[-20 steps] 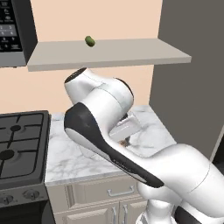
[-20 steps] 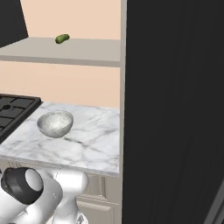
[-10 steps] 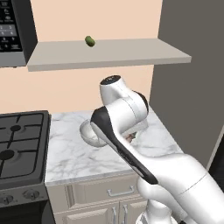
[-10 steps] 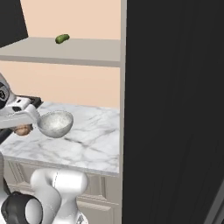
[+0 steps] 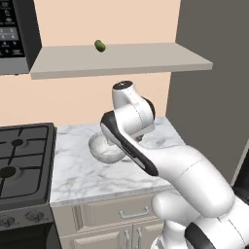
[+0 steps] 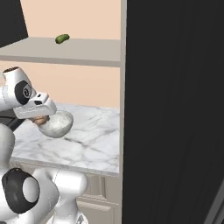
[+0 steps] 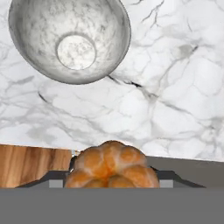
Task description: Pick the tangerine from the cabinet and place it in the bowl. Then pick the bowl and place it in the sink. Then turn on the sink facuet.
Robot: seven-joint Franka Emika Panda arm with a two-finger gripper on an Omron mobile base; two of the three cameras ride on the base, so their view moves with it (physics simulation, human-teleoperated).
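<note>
Left base view: arm has swung over the bowl (image 5: 106, 148) on the counter (image 5: 78, 170) since a second ago.

Right base view: tool (image 6: 40, 119) sits at the bowl's rim.

Hand view: tool gripping the tangerine (image 7: 111, 166), bowl off-centre ahead. Dropping now could miss and send it rolling away.

no readable text, microwave panel (image 5: 10, 22) markings upper left too blurred to read
</note>
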